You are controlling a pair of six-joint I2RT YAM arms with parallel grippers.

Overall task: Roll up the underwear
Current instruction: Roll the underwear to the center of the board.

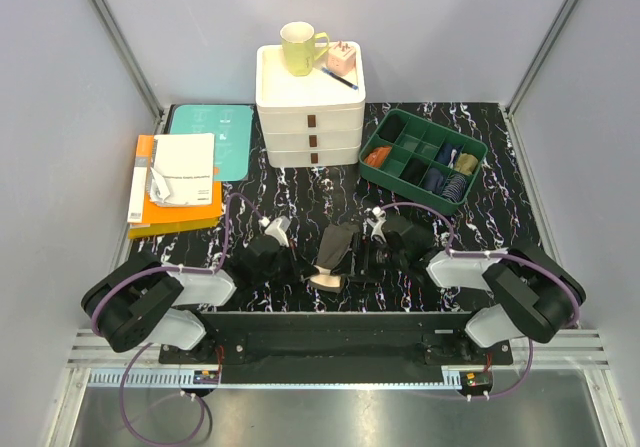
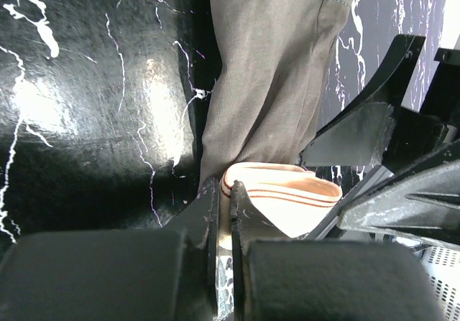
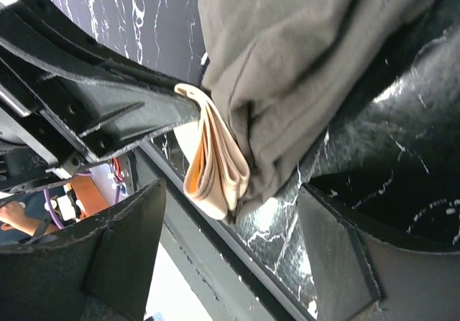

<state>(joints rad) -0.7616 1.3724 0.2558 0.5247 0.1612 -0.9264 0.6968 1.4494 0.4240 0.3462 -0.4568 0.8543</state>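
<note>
The left gripper (image 2: 224, 193) was clamped shut on the beige waistband (image 2: 284, 195) of the olive-brown underwear (image 2: 277, 77), pinching it at one edge where the band was doubled over on itself. The right gripper (image 3: 231, 195) stood wide open and held nothing, one finger on each side of the same folded band. The underwear lay on the dark marbled worktop (image 1: 300, 192) between the two arms, waistband toward the near edge and the leg end stretched away from the bases.

The roll seemed barely started, with only the band turned over. To do this step well, the right gripper would probably need to close on the fold's free edge, level with the left one, so both ends turn together. Keeping the roll low against the worktop and the cloth ahead flat should keep it tight. An uneven pull would likely make a cone or let the soft fold spring open.
</note>
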